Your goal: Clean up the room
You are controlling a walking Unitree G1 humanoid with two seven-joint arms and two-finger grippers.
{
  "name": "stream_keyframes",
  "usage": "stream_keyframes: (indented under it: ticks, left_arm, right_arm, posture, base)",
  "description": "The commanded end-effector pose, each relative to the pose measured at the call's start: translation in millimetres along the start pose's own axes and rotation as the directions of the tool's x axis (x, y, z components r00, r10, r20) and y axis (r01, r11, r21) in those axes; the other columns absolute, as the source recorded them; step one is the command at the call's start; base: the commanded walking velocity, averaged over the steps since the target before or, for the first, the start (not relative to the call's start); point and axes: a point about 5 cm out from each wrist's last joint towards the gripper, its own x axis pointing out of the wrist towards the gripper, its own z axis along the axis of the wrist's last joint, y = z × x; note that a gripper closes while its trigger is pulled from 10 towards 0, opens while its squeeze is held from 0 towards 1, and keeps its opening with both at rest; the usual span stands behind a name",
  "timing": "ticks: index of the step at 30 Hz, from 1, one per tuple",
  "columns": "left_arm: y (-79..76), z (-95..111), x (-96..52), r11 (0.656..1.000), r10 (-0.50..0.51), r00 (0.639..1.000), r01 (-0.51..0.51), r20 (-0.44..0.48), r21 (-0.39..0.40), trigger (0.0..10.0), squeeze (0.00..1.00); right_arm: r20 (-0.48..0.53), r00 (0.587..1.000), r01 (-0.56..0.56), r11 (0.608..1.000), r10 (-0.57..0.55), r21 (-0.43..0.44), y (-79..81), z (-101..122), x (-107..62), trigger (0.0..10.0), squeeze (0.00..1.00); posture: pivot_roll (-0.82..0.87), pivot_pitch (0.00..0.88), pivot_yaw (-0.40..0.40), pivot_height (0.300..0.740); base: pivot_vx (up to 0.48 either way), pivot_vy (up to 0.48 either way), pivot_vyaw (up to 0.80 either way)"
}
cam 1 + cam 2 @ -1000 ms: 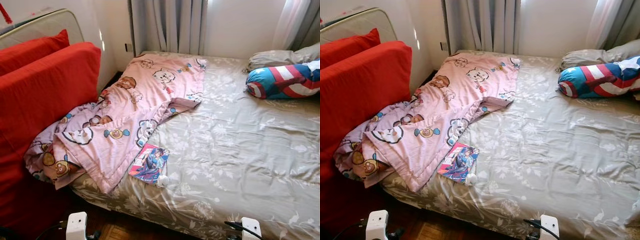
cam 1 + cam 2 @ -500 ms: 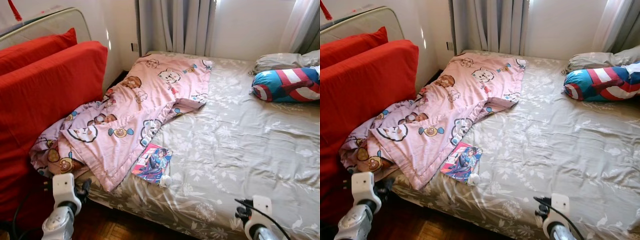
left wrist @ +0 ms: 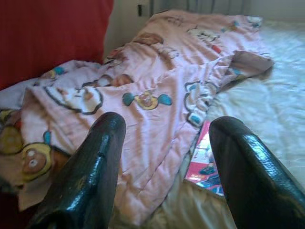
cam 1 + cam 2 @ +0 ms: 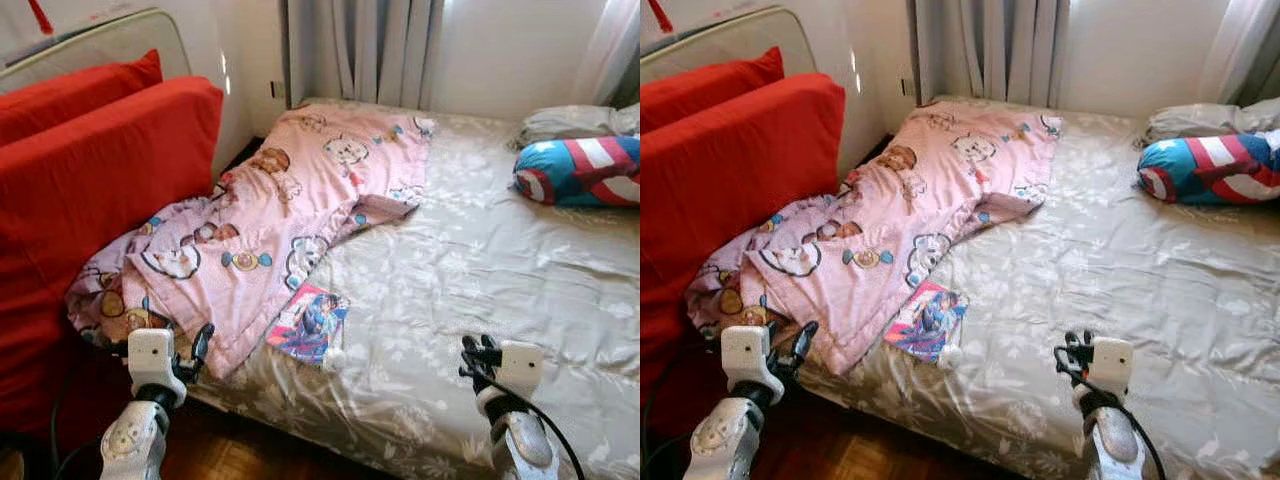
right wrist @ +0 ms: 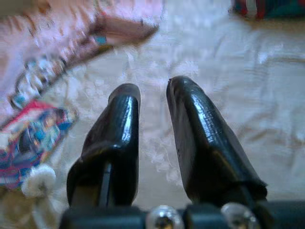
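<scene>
A pink cartoon-print blanket (image 4: pixel 290 190) lies crumpled across the left half of the bed and hangs over its near left corner. A colourful book (image 4: pixel 308 322) rests on the grey floral sheet (image 4: pixel 480 270) at the blanket's edge, with a small white object (image 4: pixel 333 358) beside it. My left gripper (image 4: pixel 195 350) is raised at the bed's near left corner, open, with nothing between its fingers (image 3: pixel 102 143), and it points at the blanket. My right gripper (image 4: pixel 470 357) hovers over the near edge of the sheet, right of the book, its fingers (image 5: pixel 124 114) almost together and empty.
Large red cushions (image 4: pixel 90 170) stand against the left side of the bed. A blue, red and white shield-print pillow (image 4: pixel 580 170) and a grey pillow (image 4: pixel 570 120) lie at the far right. Grey curtains (image 4: pixel 360 50) hang behind. Wooden floor (image 4: pixel 240 455) runs along the near edge.
Both arms have risen from the bottom edge of the picture to the bed's near edge. The camera has shifted slightly. The blanket and book lie as before.
</scene>
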Motion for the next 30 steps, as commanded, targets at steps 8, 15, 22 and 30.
stream_keyframes:
  ticks: [8, 15, 22, 30]
  left_arm:
    - [-5.2, 7.3, 1.2, 0.999, 0.024, 1.000, -0.024, 0.007, -0.038, 10.0, 0.00]
    - [-5.8, 9.3, -1.2, 0.998, 0.040, 0.999, -0.040, 0.001, -0.052, 10.0, 0.00]
    - [-7.1, 10.2, -1.0, 0.998, 0.037, 0.999, -0.038, -0.029, -0.054, 10.0, 0.00]
    - [-8.7, 12.2, 1.2, 0.998, 0.037, 0.999, -0.039, -0.034, -0.058, 10.0, 0.00]
  right_arm:
    - [0.061, 0.998, 0.036, 0.999, -0.036, -0.004, 5.4, 17.6, 9.1, 10.0, 0.00]
    - [0.050, 0.999, 0.010, 0.999, -0.009, -0.031, 8.3, 20.0, 8.1, 10.0, 0.00]
    - [0.044, 0.999, 0.013, 1.000, -0.012, -0.021, 8.7, 22.2, 8.3, 10.0, 0.00]
    - [0.033, 0.999, 0.018, 0.999, -0.017, -0.029, 8.5, 21.4, 7.7, 10.0, 0.00]
  posture:
    - [0.03, 0.000, 0.006, 0.740]
    - [0.04, 0.000, -0.002, 0.740]
    - [0.04, 0.000, -0.001, 0.740]
    - [0.04, 0.000, -0.002, 0.740]
  base:
    - [0.000, 0.000, 0.00]
    - [0.000, 0.000, 0.00]
    - [0.000, 0.077, 0.00]
    - [0.000, 0.272, 0.00]
